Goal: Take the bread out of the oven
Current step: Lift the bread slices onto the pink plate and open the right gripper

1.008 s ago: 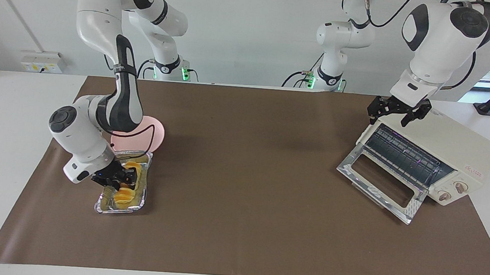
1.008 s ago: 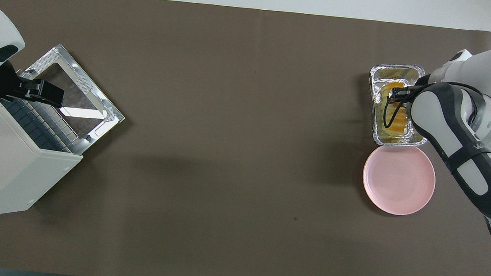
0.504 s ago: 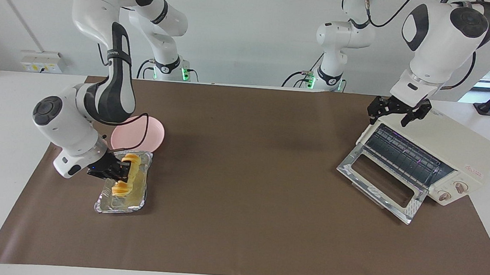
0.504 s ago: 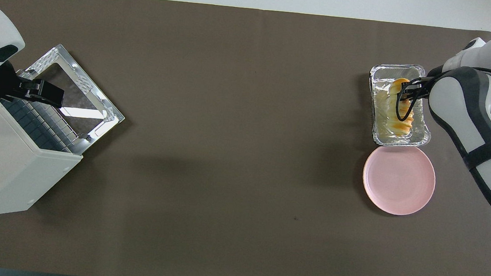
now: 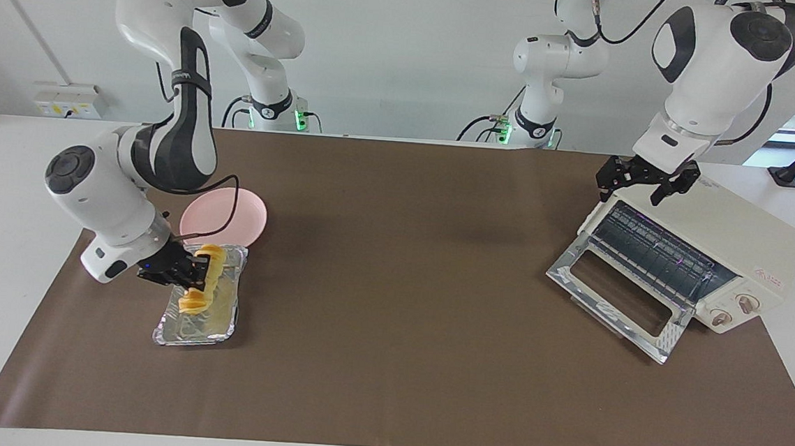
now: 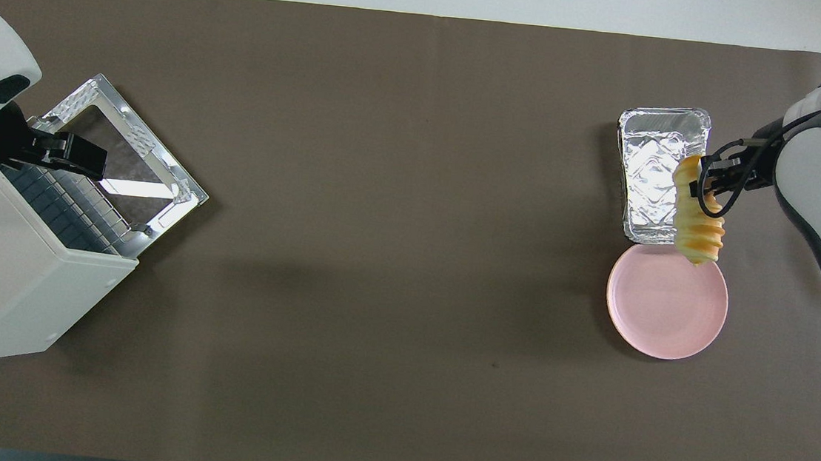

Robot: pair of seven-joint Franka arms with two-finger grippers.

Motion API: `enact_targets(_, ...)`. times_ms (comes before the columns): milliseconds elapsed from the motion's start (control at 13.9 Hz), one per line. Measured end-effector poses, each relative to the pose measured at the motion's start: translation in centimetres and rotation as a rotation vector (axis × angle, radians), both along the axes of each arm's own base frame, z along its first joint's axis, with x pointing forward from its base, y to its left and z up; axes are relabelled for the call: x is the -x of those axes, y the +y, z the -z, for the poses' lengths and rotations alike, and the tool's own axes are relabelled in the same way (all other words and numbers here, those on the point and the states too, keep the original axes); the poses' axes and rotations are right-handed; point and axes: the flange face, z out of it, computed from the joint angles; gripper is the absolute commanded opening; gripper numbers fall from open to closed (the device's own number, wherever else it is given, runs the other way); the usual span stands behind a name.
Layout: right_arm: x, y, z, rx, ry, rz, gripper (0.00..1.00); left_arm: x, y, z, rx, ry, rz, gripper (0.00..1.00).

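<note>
The right pincer [image 5: 196, 273] is gripping the bread [image 6: 697, 220] by one end, closed on it, and holding it in the air over the foil tray [image 6: 656, 126] beside the pink plate [image 6: 659, 319]. The loaf is held firm (one ridged piece), so I'm judging it won't sag and slip free. The left pincer [image 5: 644, 179] is waiting, fingers spread, over the open oven [image 5: 732, 239] on the counter [image 5: 400, 286].

Right gripper [image 5: 192, 273] clamped, wrist pointing nearly straight down, raised; left gripper [image 5: 645, 180] parked, waiting, pointing down.
</note>
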Motion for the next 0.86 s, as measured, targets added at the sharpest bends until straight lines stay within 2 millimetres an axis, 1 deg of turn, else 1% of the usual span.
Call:
enact_targets(144,2.8,0.4,-0.6,0.006,0.085,-0.001,0.22,0.0,0.0,0.0,0.000,0.000,0.000,1.00)
enact_targets(216,4.1,0.6,-0.3,0.009,0.117,-0.002,0.26,0.0,0.0,0.0,0.000,0.000,0.000,1.00)
enact_targets(288,5.3,0.7,0.4,0.012,0.143,-0.003,0.27,0.0,0.0,0.0,0.000,0.000,0.000,1.00)
enact_targets(360,6.6,0.7,1.6,0.016,0.165,-0.001,0.27,0.0,0.0,0.0,0.000,0.000,0.000,1.00)
enact_targets(576,9.6,0.8,5.9,0.029,0.165,0.009,0.27,0.0,0.0,0.0,0.000,0.000,0.000,1.00)
enact_targets(648,10.3,0.9,6.8,0.031,0.156,0.008,0.27,0.0,0.0,0.0,0.000,0.000,0.000,1.00)
enact_targets(864,11.3,0.9,8.1,0.037,0.127,0.004,0.27,0.0,0.0,0.0,0.000,0.000,0.000,1.00)
